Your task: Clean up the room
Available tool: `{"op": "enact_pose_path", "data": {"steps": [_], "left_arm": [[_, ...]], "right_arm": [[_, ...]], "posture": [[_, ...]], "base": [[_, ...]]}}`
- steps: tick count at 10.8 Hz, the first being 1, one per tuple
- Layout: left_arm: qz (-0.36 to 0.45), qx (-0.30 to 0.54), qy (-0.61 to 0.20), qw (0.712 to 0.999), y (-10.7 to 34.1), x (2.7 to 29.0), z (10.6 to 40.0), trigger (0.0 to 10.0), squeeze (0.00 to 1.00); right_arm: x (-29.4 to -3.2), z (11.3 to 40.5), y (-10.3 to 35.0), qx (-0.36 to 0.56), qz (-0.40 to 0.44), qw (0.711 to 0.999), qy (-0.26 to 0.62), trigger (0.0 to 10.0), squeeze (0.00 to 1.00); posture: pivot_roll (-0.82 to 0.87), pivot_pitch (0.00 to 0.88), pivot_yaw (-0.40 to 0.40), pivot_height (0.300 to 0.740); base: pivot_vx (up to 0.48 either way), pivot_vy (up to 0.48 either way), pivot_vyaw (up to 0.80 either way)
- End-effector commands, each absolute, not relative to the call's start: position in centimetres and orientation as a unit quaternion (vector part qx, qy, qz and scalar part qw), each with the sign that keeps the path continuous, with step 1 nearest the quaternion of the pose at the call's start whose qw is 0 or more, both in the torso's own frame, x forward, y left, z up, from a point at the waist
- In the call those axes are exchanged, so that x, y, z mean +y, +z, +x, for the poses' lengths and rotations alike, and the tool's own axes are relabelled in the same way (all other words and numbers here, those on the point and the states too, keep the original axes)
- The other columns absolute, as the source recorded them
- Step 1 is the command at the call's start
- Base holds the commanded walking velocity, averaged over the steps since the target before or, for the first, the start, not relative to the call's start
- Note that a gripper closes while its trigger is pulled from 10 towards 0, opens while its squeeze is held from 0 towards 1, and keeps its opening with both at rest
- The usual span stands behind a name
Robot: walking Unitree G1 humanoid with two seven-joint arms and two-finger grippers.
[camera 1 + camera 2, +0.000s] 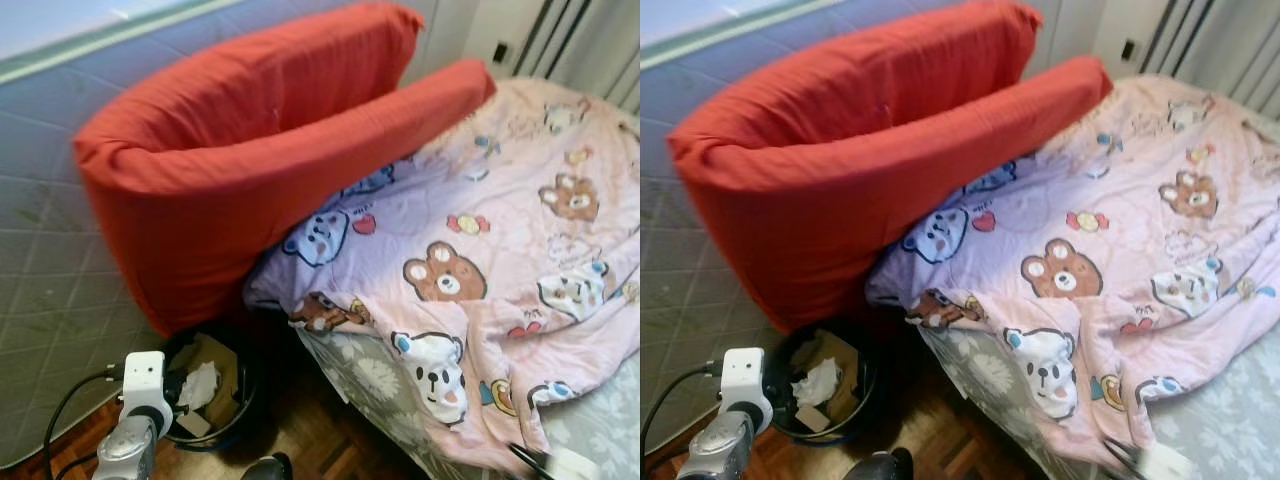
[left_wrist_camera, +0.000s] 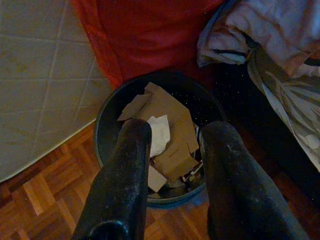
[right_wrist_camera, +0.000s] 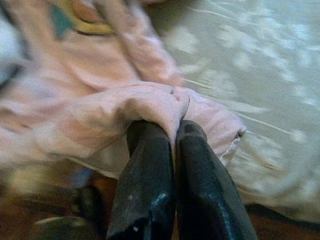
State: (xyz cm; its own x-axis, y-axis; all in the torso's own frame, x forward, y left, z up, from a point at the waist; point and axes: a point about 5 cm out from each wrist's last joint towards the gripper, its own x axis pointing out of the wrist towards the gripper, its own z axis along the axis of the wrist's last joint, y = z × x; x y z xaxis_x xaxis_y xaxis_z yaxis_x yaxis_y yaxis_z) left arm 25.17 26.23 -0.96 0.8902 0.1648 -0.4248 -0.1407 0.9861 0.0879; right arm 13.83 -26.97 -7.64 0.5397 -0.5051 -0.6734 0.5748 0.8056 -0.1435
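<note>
R end effector (image 3: 172,131) pinching quilt (image 3: 125,107), L (image 2: 172,137) over bin (image 2: 107,120)

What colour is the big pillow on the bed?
Red; the pillow shows best in the left eye view.

Soft, even daylight brightens the head views, shadow pooling beside the bed's near-left edge, while the left wrist view is dim and the right wrist view motion-blurred.

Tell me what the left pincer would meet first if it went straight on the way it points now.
Most likely the cardboard scraps and white crumpled paper in the dark bin; the left pincer is open and aims into it, though depth is unclear.
</note>
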Motion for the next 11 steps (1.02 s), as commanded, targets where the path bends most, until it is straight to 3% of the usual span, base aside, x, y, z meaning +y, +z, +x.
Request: {"op": "enact_pose_path", "data": {"steps": [1, 4, 6, 7, 9, 11], "left_arm": [[0.021, 0.243, 0.085, 0.966, -1.8, 26.3, 24.4, 10.0, 0.0], [0.019, 0.249, 0.085, 0.964, -1.9, 26.1, 24.3, 10.0, 0.0], [0.017, 0.256, 0.083, 0.963, -2.1, 26.0, 24.1, 10.0, 0.0], [0.017, 0.256, 0.083, 0.963, -2.2, 26.0, 24.1, 10.0, 0.0], [0.019, 0.262, 0.077, 0.962, -2.4, 25.7, 24.0, 10.0, 0.0], [0.019, 0.261, 0.076, 0.962, -2.4, 25.6, 24.0, 10.0, 0.0]], "right_arm": [[-27.7, 12.2, -8.0, 0.391, 0.035, 0.855, -0.34, 10.0, 0.0], [-28.2, 8.2, -9.2, 0.484, 0.0, 0.793, -0.37, 10.0, 0.0], [-24.4, 6.6, -11.1, 0.587, 0.026, 0.78, -0.215, 10.0, 0.0], [-24.0, 6.6, -11.2, 0.595, 0.026, 0.779, -0.196, 10.0, 0.0], [-20.3, 6.0, -12.0, 0.649, 0.013, 0.761, -0.02, 10.0, 0.0], [-20.7, 4.8, -12.1, 0.674, -0.053, 0.737, 0.018, 10.0, 0.0]], "posture": [[0.17, 0.134, -0.01, 0.74], [0.16, 0.133, -0.015, 0.74], [0.16, 0.132, -0.013, 0.74], [0.16, 0.133, -0.013, 0.74], [0.16, 0.134, -0.015, 0.74], [0.15, 0.136, -0.017, 0.74]], "base": [[0.0, 0.0, 0.0], [0.0, 0.0, 0.0], [0.0, 0.0, 0.0], [0.0, 0.0, 0.0], [0.0, 0.0, 0.0], [0.0, 0.0, 0.0]]}}
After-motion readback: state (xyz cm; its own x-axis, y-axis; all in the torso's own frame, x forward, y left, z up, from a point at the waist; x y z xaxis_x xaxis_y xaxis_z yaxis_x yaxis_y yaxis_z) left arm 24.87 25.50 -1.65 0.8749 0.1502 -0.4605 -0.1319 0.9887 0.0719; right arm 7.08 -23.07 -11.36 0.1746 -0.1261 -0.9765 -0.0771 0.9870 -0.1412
